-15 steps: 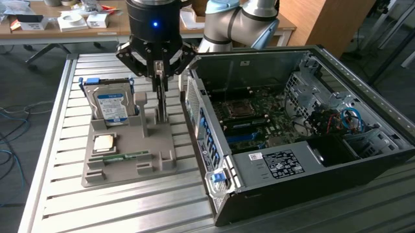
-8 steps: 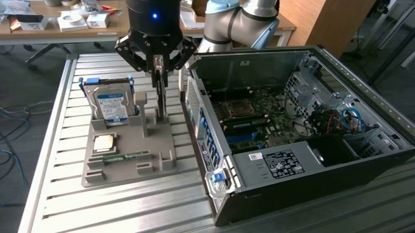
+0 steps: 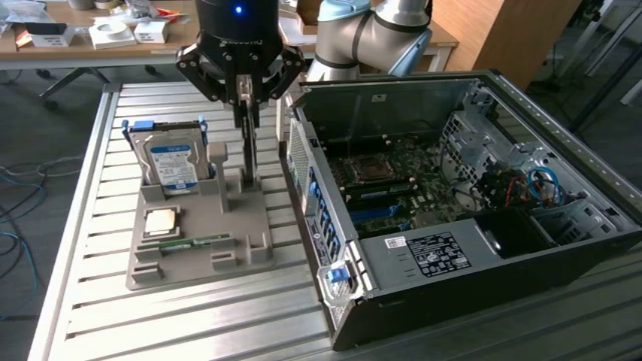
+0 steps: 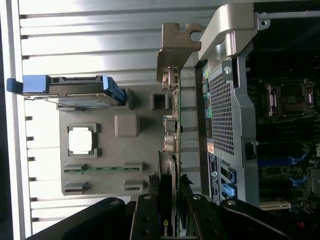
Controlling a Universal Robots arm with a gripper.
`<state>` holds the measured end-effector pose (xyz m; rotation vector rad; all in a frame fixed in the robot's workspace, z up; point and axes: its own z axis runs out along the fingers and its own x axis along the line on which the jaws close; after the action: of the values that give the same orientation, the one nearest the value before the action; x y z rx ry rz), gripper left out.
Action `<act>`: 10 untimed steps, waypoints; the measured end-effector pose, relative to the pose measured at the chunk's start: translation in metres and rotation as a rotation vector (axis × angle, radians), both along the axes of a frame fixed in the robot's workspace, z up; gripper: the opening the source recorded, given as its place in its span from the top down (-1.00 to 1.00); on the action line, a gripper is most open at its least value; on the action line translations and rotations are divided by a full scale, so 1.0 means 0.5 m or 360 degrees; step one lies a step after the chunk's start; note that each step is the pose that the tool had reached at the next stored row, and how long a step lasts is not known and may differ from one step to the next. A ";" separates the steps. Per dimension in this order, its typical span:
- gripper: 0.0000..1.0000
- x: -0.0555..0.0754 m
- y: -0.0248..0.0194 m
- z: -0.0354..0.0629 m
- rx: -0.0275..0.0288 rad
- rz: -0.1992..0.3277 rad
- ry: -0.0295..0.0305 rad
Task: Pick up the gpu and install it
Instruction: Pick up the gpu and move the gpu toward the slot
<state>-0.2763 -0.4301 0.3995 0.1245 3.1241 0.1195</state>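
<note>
The gpu is a thin dark card seen edge-on, standing upright over the grey holder tray beside the open computer case. My gripper comes down from above and is shut on the card's upper edge. In the wrist view the fingers press on both sides of the gpu, with its silver end bracket at the far end. I cannot tell whether the card's lower edge still sits in the tray's slot. The motherboard lies exposed inside the case.
On the tray a blue-labelled hard drive stands upright, with a CPU lying flat and a green memory stick standing on its long edge. All of this rests on a slatted metal table. A wooden desk with boxes is behind.
</note>
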 end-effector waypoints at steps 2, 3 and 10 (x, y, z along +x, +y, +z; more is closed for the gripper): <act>0.47 0.000 0.0001 0.005 -0.00001 0.0000 0.00001; 0.47 0.000 0.0000 0.008 0.00000 0.0000 0.00001; 0.47 0.000 0.0000 0.028 -0.00001 0.0000 0.00002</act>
<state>-0.2763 -0.4301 0.4136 0.1245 3.1243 0.1194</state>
